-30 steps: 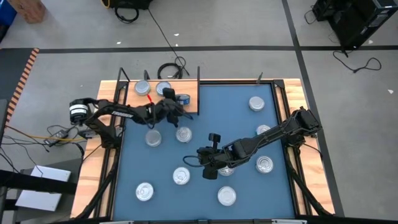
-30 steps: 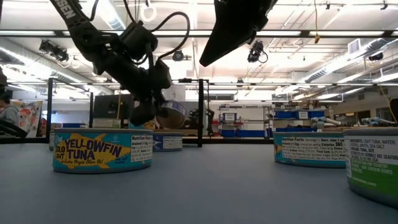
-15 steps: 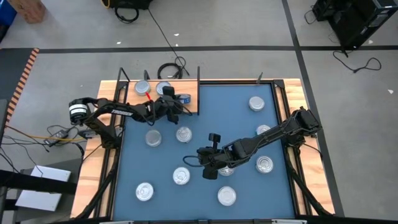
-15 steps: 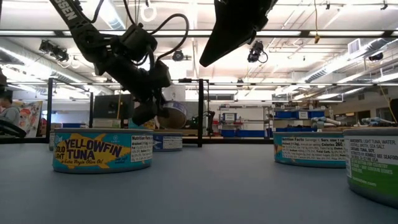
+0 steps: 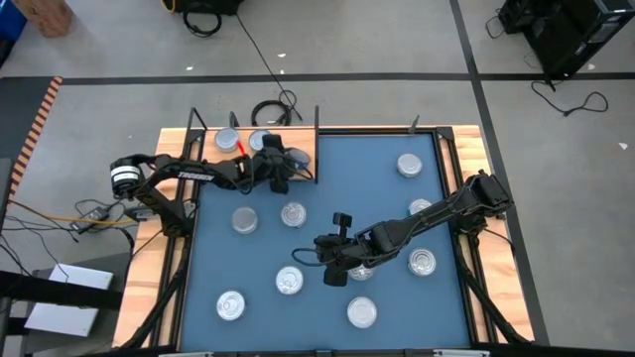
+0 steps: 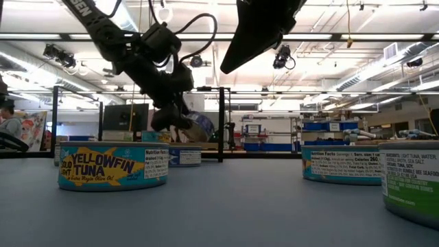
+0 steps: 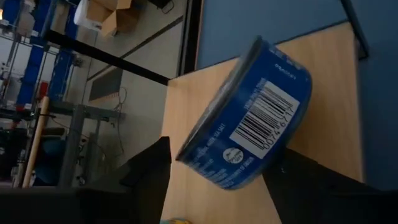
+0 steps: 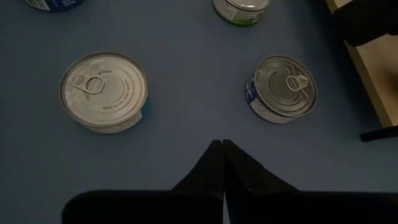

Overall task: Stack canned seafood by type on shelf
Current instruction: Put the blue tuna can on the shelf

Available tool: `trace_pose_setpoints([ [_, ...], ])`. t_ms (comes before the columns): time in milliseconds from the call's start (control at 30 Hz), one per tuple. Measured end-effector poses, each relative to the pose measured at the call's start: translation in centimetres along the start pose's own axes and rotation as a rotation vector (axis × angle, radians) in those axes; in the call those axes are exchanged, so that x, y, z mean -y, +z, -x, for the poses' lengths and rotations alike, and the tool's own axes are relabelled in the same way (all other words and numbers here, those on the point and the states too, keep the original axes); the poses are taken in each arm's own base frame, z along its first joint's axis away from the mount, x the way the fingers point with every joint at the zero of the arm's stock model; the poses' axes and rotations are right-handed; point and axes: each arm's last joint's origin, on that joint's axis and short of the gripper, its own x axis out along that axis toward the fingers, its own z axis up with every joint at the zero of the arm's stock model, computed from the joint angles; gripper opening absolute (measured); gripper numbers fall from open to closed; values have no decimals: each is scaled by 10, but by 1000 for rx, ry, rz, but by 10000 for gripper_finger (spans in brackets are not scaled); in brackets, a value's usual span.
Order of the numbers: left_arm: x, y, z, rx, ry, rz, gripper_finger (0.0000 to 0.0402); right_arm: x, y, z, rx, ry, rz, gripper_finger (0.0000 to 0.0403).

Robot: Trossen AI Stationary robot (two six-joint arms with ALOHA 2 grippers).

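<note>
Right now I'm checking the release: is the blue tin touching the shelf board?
Cannot tell. The left wrist view shows the blue tin tilted over the shelf board between the left gripper fingers; any contact is hidden.

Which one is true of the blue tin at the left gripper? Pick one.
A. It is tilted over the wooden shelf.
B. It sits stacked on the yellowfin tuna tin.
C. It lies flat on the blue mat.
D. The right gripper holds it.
A: in the left wrist view the blue tin stands tilted between the left gripper's fingers, with the wooden shelf behind it.

Nine tins (image 5: 361, 312) are counted on the blue mat (image 5: 327, 178), three on the shelf (image 5: 306, 151); two arms (image 5: 427, 218).
</note>
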Motion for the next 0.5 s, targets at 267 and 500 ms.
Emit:
trace_pose_setpoints([
  [267, -4, -6, -3, -44, -7, -3, 228, -3, -2, 2, -4, 5, 10, 5],
  [500, 1, -12, -2, -95, -62, 14, 228, -3, -2, 2, -5, 5, 11, 6],
])
